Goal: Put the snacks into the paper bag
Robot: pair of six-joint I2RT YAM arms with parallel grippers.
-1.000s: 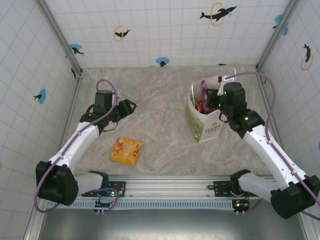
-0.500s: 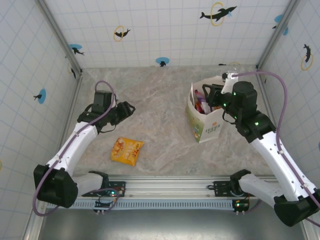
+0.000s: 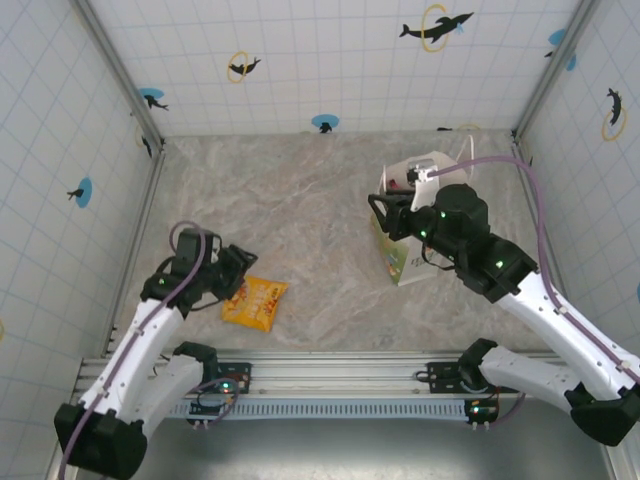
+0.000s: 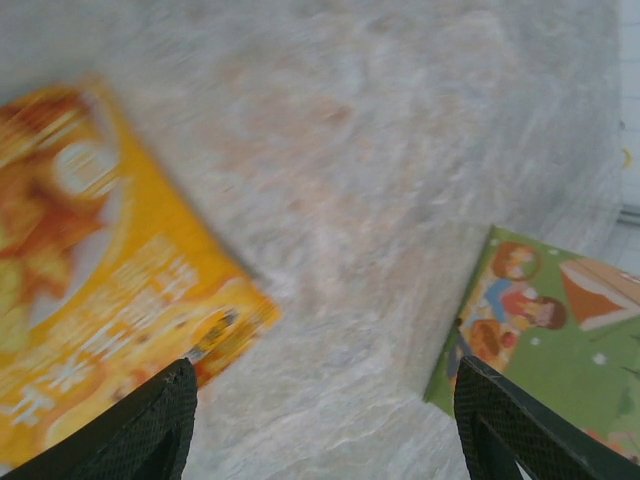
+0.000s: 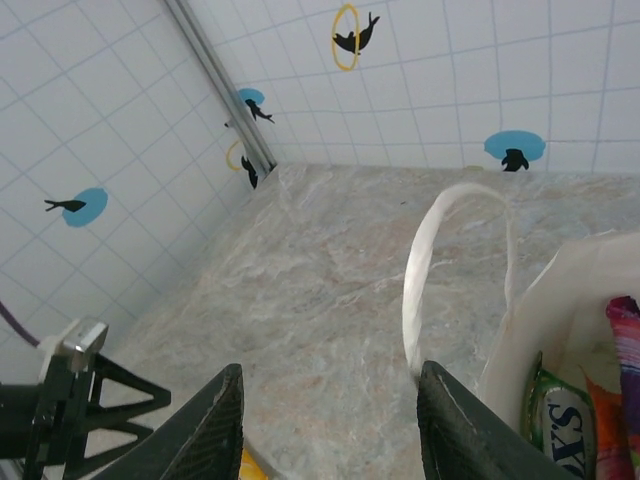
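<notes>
Yellow packet lies on the marble surface just right of our left end effector, spread and empty; our right end effector, likewise spread and empty, hovers by the bag.

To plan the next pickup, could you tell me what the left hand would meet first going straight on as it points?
The left hand would probably meet the table first, just beside the yellow packet, not the packet itself; depth is unclear.
</notes>
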